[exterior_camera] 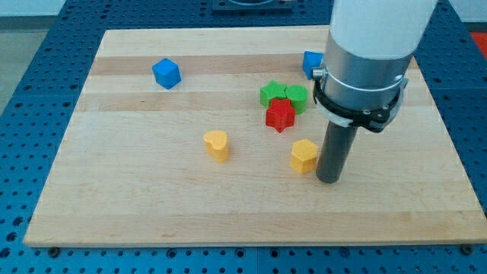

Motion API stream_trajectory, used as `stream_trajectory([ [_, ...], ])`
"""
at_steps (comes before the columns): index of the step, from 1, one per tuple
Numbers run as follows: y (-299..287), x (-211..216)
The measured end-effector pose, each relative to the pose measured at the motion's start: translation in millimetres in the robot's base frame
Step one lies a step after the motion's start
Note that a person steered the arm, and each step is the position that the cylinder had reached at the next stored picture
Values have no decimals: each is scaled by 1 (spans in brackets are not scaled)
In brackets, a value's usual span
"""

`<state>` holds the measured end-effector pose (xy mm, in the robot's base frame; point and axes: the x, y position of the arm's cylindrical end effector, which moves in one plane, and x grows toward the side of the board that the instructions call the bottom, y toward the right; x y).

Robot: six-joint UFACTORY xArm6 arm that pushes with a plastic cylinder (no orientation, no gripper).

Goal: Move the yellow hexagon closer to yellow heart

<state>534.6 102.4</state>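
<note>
My tip (329,180) sits just to the right of the yellow hexagon (304,156) — touching or almost, holding nothing. The yellow heart (217,144) is well to the hexagon's left — the push across the board (114,198) is not done.

Wooden board (114,205) with scattered yellow, blue, green, red blocks.

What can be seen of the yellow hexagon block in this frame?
The yellow hexagon is a small, solid block that looks like matte plastic, flat-topped with short upright sides. It sits flat on the wooden board, below the red block. My tip stands right beside it on the view's right, close or just touching. The yellow heart lies apart from it to the view's left.
</note>
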Motion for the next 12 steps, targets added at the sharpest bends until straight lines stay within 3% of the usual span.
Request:
stream_trajectory([
  [1, 0, -20],
  [6, -2, -16],
  [10, -97, -49],
  [12, -55, -48],
])
